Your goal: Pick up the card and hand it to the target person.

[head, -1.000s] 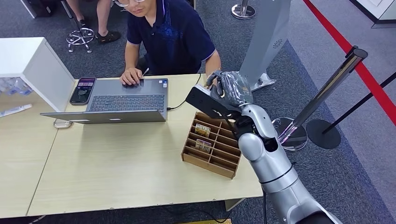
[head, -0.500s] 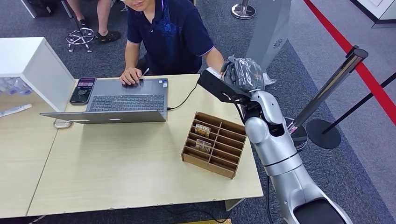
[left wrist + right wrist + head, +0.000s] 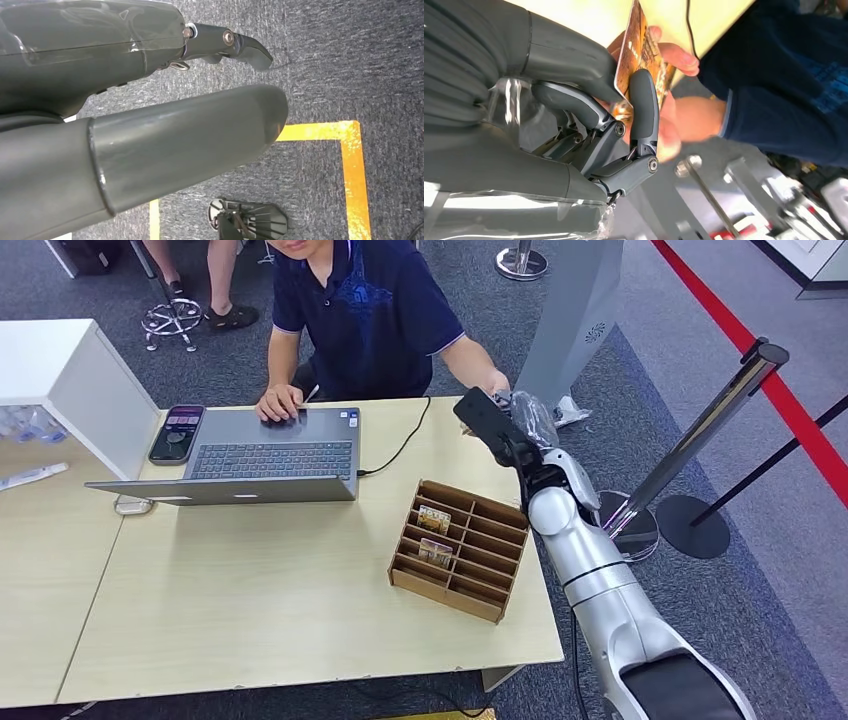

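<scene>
- Two cards (image 3: 433, 519) sit upright in the wooden rack (image 3: 458, 550) at the near right of the table (image 3: 250, 610); one slot apart, front-left columns.
- Right arm (image 3: 590, 580) reaches up over the table's right edge, past the rack, toward the person (image 3: 365, 310).
- Right hand (image 3: 520, 425) holds the card (image 3: 639, 47), pinched between thumb and a dark finger (image 3: 644, 107). Wrist view shows orange print on the card face.
- Person's hand (image 3: 674, 55) is at the card's far end, fingers touching it. Both hands are on the card.
- Handover point is off the table's far right corner, just above the edge.
- Left hand (image 3: 150, 125) hangs over grey carpet with yellow floor tape (image 3: 350, 165); thumb and one finger visible, nothing held, fingers apart.
- Farther left on the table: open laptop (image 3: 270, 455), phone (image 3: 177, 433) beside it, cable (image 3: 400, 445) running from the laptop toward the far edge.
- Person's other hand rests on the laptop's back edge.
- White box (image 3: 70, 380) at far left.
- Stanchion (image 3: 700, 430) and red barrier belt (image 3: 740, 340) to the right, beyond the arm.
</scene>
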`<action>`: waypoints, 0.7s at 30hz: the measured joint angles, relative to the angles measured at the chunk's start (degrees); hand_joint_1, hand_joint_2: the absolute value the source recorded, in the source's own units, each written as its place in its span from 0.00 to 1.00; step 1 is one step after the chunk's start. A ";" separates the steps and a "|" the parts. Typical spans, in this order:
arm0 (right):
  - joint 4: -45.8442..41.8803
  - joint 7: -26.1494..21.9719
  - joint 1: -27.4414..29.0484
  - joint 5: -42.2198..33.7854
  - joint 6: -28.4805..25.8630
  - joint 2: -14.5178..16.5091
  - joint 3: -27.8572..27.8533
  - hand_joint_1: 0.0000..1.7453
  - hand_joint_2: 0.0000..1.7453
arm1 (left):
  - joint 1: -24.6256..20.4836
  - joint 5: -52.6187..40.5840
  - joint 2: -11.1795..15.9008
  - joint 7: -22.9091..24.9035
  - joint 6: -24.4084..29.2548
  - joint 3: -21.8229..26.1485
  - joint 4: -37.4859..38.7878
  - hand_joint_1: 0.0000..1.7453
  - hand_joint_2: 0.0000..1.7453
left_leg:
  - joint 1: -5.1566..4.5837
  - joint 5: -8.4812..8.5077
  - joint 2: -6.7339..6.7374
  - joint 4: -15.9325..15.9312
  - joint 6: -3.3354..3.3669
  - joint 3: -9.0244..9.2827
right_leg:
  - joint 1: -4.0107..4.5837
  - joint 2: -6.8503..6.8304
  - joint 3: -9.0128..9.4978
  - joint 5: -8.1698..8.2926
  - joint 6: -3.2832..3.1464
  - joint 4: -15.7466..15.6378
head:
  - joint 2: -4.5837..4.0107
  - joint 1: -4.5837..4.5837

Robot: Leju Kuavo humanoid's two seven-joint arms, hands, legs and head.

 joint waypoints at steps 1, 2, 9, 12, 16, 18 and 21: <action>1.22 -0.42 0.13 -1.31 -0.02 0.11 -0.33 0.82 1.00 | -0.06 -0.22 -0.03 0.07 -0.01 0.15 0.00 0.00 0.00 | 0.00 0.00 0.00 0.00 0.00 0.00 | 0.00 0.00 0.00 0.00 0.00 0.00 | 0.00 -0.01; 2.13 -0.79 0.34 -2.36 -0.03 0.20 -0.56 0.80 1.00 | -0.11 -0.40 -0.04 0.10 -0.02 0.25 0.00 0.00 0.00 | 0.00 0.00 0.00 0.00 0.00 0.00 | 0.00 0.00 0.00 0.00 0.00 0.00 | 0.00 -0.01; 4.96 -1.15 1.34 -5.37 -0.39 0.25 -1.10 0.00 1.00 | -0.30 -1.51 -0.09 0.43 -0.16 0.63 0.00 0.00 0.00 | 0.00 0.00 0.02 0.00 0.00 0.00 | 0.00 0.02 -0.01 0.00 0.00 0.00 | -0.01 -0.01; 5.39 -0.81 1.95 -5.66 -0.97 0.25 -1.10 0.00 1.00 | -0.34 -2.05 -0.09 0.66 -0.27 0.91 0.00 0.00 0.00 | 0.00 0.00 0.02 0.01 0.00 0.01 | 0.00 0.03 -0.02 0.00 0.00 0.00 | 0.00 -0.01; 5.56 -0.29 2.84 -5.57 -1.72 0.25 -1.10 0.00 1.00 | -0.39 -2.68 -0.09 0.79 -0.39 1.30 0.00 0.00 0.00 | 0.00 0.00 0.02 0.01 0.00 0.02 | 0.00 0.05 -0.02 0.00 0.00 0.00 | 0.00 -0.01; 5.55 -0.02 3.26 -5.51 -1.84 0.25 -1.10 0.00 1.00 | -0.41 -2.86 -0.09 0.81 -0.39 1.37 0.00 0.00 0.00 | 0.00 0.00 0.02 0.01 0.00 0.02 | 0.00 0.05 -0.02 0.00 0.00 0.00 | 0.00 -0.01; 5.45 0.13 3.66 -5.39 -1.86 0.25 -1.10 0.00 1.00 | -0.42 -2.93 -0.10 0.86 -0.39 1.43 0.00 0.00 0.00 | 0.00 0.00 0.02 0.01 0.00 0.02 | 0.00 0.05 -0.01 0.00 0.00 0.00 | 0.00 -0.01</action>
